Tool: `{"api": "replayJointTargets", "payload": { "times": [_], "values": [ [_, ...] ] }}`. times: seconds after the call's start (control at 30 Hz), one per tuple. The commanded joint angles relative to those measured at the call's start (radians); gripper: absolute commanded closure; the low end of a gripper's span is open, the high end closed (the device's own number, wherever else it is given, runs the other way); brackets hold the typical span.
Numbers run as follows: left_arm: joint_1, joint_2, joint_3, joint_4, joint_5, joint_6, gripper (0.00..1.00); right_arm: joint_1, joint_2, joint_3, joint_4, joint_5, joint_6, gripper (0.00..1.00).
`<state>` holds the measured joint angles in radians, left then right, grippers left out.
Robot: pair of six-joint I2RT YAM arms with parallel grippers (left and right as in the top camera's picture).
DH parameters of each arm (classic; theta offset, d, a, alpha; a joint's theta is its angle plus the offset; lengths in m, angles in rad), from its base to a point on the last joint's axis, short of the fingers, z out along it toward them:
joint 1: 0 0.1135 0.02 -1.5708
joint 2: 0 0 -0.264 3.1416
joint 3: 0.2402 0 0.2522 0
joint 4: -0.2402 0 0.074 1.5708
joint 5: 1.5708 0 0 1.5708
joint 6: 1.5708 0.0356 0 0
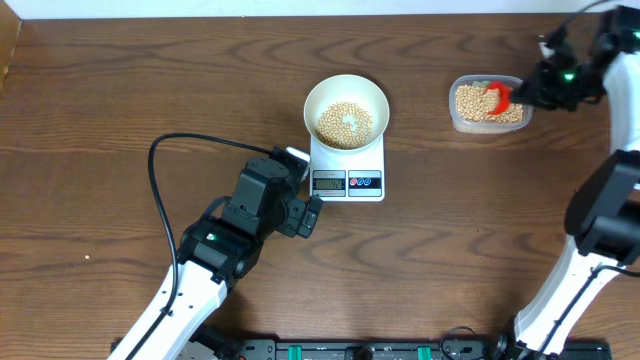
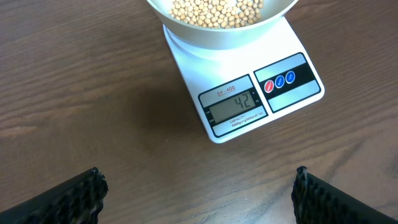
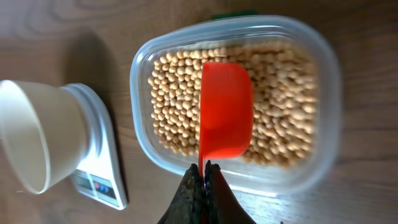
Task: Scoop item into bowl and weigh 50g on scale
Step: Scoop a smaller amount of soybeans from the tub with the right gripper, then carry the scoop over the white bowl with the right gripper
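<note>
The white bowl (image 1: 346, 107) stands on the white scale (image 1: 348, 168) and holds pale-tan beans (image 1: 344, 123). In the left wrist view the scale's display (image 2: 234, 106) reads 42, beside its red and blue buttons. A clear plastic tub (image 1: 487, 105) at the back right holds more beans (image 3: 283, 118). My right gripper (image 3: 204, 169) is shut on the handle of a red scoop (image 3: 225, 111), whose cup is over the tub's beans. My left gripper (image 2: 198, 186) is open and empty above the table, just left of the scale.
The bowl (image 3: 34, 143) and scale (image 3: 99, 165) also show at the left of the right wrist view. A black cable (image 1: 180, 150) loops over the table left of the scale. The table's back edge (image 1: 280, 16) runs along the top.
</note>
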<state>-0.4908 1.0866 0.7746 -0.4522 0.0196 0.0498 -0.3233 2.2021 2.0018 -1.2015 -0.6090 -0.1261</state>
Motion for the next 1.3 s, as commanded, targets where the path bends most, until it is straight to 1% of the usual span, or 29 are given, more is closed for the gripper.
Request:
{"api": "replayJointTargets", "payload": {
  "times": [0.0,0.33,0.57,0.77,0.93,1.27],
  "values": [
    [0.004,0.004,0.011,-0.003,-0.005,0.006,0.03,-0.038,0.010,-0.001,-0.018,-0.128,-0.050,0.99],
    [0.004,0.004,0.011,-0.003,-0.005,0.006,0.03,-0.093,0.010,-0.001,-0.047,-0.308,-0.086,0.99],
    [0.004,0.004,0.011,-0.003,-0.005,0.006,0.03,-0.096,0.010,-0.001,-0.071,-0.428,-0.145,0.99],
    [0.004,0.004,0.011,-0.003,-0.005,0.006,0.03,-0.087,0.010,-0.001,-0.075,-0.556,-0.145,0.99],
    [0.004,0.004,0.011,-0.003,-0.005,0.006,0.03,-0.043,0.010,-0.001,-0.074,-0.659,-0.144,0.99],
    [0.004,0.004,0.011,-0.003,-0.005,0.006,0.03,0.094,0.010,0.000,-0.066,-0.659,-0.096,0.99]
  ]
}}
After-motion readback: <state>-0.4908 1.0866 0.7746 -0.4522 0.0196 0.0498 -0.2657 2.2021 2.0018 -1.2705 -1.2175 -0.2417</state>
